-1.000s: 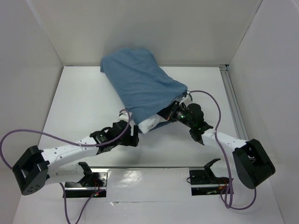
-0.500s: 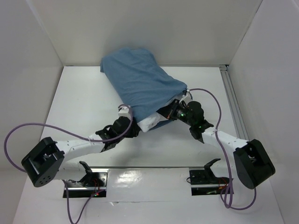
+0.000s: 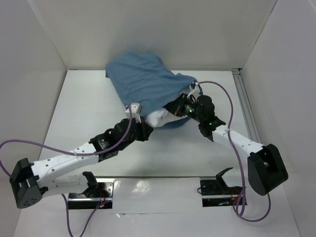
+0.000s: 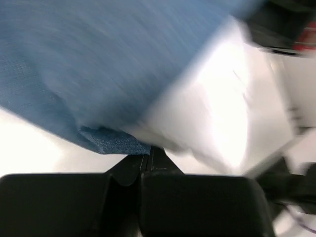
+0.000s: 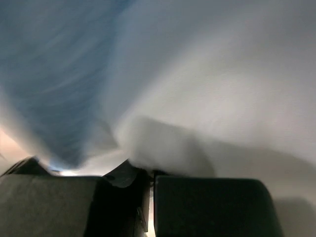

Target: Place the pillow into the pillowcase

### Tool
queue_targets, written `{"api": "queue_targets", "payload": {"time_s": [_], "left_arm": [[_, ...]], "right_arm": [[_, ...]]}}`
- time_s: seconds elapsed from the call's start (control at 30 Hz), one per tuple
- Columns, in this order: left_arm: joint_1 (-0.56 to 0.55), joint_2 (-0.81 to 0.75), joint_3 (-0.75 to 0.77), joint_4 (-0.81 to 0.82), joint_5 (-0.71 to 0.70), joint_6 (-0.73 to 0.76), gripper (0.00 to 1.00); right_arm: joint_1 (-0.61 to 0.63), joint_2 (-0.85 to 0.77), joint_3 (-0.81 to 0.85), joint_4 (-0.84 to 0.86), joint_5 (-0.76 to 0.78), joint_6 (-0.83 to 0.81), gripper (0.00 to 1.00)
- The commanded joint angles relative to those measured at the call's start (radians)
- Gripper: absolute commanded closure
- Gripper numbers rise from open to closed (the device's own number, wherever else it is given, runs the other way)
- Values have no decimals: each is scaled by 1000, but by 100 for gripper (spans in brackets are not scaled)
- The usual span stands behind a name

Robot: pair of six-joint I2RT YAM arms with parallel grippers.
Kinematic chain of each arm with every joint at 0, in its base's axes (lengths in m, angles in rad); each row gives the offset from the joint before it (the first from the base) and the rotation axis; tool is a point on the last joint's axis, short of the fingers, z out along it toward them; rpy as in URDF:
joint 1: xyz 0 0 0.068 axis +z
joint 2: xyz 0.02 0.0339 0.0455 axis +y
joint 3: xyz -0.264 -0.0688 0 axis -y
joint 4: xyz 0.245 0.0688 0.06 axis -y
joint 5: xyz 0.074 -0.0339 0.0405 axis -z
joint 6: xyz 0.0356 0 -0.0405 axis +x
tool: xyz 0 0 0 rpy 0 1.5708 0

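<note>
The pillowcase lies slantwise across the far middle of the table, its closed end up against the back wall and its open mouth turned toward the arms, which suits pulling the cloth on from the near side. Most of the pillow is already inside and fills the blue sleeve out; only one white end pokes from the mouth, between the two arms. The left gripper sits at the left side of that mouth, and its wrist view shows the fingers pressed together with the blue hem pinched at their tips and the white pillow bulging just beyond, so it seems to be holding the edge in order to draw it over the bare end. The right gripper is at the other side of the mouth, its fingers nearly closed with pale cloth bunched at their tips; that view is blurred and I cannot tell whether it grips hem or pillow. Holding both sides would stretch the opening wide, and I judge the job nearly done, with the last corner left to cover
</note>
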Motion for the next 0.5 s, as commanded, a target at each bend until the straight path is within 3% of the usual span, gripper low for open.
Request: {"api": "queue_targets", "payload": {"time_s": [0.0, 0.03, 0.17, 0.23, 0.47], "left_arm": [[-83, -64, 233, -37, 129, 34, 100], [-105, -64, 352, -37, 163, 48, 100], [-114, 4, 628, -99, 327, 124, 100], [-114, 31, 731, -125, 344, 163, 100], [-85, 59, 786, -113, 414, 151, 100]], "right_arm": [[-26, 1, 197, 50, 76, -94, 100], [-17, 1, 220, 35, 76, -106, 100], [81, 53, 284, -53, 113, -165, 100], [99, 104, 272, -36, 113, -174, 100], [101, 306, 237, 60, 164, -120, 100]]}}
